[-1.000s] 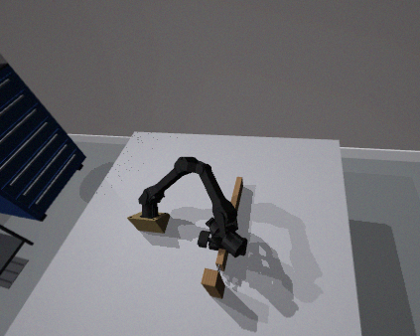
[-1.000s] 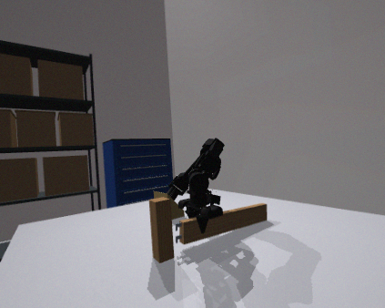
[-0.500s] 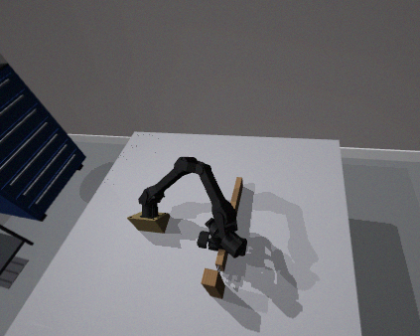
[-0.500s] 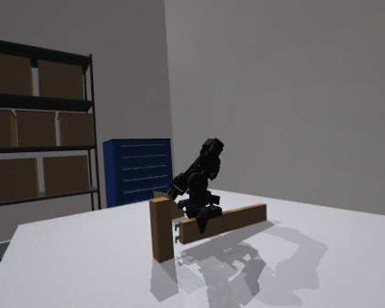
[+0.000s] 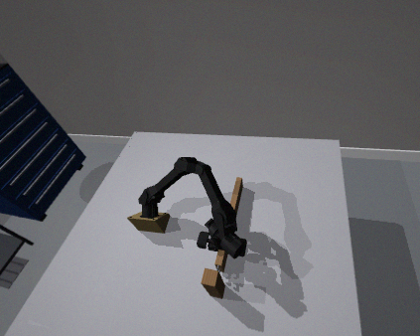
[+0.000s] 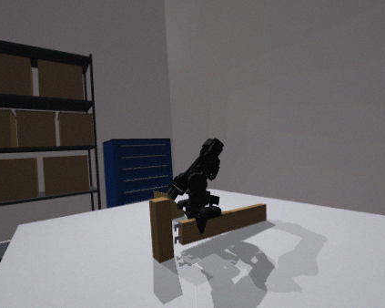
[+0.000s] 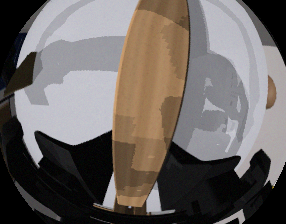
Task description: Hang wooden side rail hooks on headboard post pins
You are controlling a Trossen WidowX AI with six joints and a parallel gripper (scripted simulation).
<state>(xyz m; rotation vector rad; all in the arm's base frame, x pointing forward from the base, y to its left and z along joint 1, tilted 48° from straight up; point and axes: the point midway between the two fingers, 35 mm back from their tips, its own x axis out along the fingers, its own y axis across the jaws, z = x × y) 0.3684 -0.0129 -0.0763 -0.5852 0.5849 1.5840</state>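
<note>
The wooden side rail (image 5: 238,188) (image 6: 244,218) (image 7: 150,85) runs away from the post, its near end a little above the table and its far end low at the table. Two steel hooks (image 6: 177,226) stick out of its near end, one above the other, just short of the headboard post (image 5: 212,281) (image 6: 162,230). The post stands upright. Its slot and pins are not visible. My gripper (image 6: 201,224) (image 7: 139,132) is shut on the rail near the hook end, one finger on each side. In the top view the arm hides the fingers.
The arm's base (image 5: 149,223) stands on the white table (image 5: 150,278) (image 6: 78,260), left of the rail in the top view. A blue drawer cabinet (image 5: 26,144) (image 6: 139,170) and a shelf with boxes (image 6: 60,79) stand beyond the table.
</note>
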